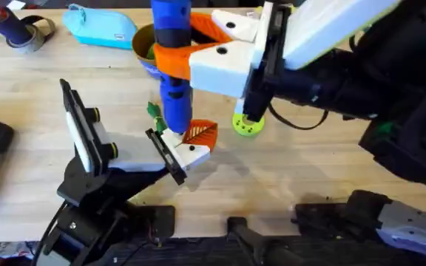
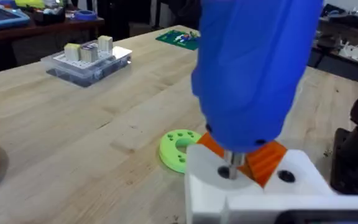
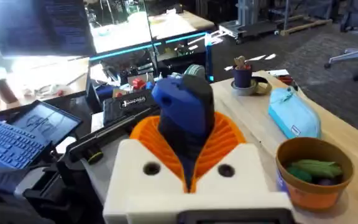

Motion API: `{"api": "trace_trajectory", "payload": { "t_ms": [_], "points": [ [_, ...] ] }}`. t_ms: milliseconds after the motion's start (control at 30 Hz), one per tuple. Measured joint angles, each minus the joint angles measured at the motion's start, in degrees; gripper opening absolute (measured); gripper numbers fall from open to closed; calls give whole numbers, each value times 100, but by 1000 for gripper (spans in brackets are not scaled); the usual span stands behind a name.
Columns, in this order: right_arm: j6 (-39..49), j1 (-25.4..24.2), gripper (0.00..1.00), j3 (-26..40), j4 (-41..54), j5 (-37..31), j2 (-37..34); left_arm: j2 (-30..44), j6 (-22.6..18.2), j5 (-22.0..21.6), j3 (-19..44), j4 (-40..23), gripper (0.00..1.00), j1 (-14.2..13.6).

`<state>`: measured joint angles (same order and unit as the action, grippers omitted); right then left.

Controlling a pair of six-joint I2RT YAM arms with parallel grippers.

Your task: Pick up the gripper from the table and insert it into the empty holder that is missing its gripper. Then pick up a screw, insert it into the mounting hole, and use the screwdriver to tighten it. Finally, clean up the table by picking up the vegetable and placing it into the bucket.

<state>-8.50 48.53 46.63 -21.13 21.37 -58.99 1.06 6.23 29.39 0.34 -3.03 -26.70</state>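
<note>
The right pincer [image 1: 187, 55] is clamped on the screwdriver [image 1: 173, 66]: its white fingers with orange ribbed pads [image 1: 170, 59] press on both sides of the blue barrel, and the tool stands upright over the middle of the bench [image 1: 309, 170]. In the left wrist view the thin metal tip [image 2: 231, 167] meets a hole in a white block [image 2: 253, 190]. The left pincer is together.

The gripper [image 1: 193, 142], a white block with an orange ribbed finger, sits at the holder [image 1: 166, 157], a flat black bracket at the end of the white-and-black arm, just below the screwdriver.

The bucket [image 1: 143, 46], a round orange-brown cup, stands at the far side behind the screwdriver; in the right wrist view it holds a green piece [image 3: 314, 168]. A small dark-green leafy vegetable [image 1: 153, 111] lies on the wood just left of the screwdriver. A flat green disc with holes [image 1: 247, 125] lies to the right, and a light-blue pouch [image 1: 100, 26] lies far left.
</note>
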Motion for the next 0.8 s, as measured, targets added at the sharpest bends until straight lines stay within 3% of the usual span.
{"api": "trace_trajectory", "payload": {
  "t_ms": [800],
  "points": [
    [125, 0, 25, 1, -89, 15, -89, 1, 6, -2, 0, -3, 10, 0]
  ]
}}
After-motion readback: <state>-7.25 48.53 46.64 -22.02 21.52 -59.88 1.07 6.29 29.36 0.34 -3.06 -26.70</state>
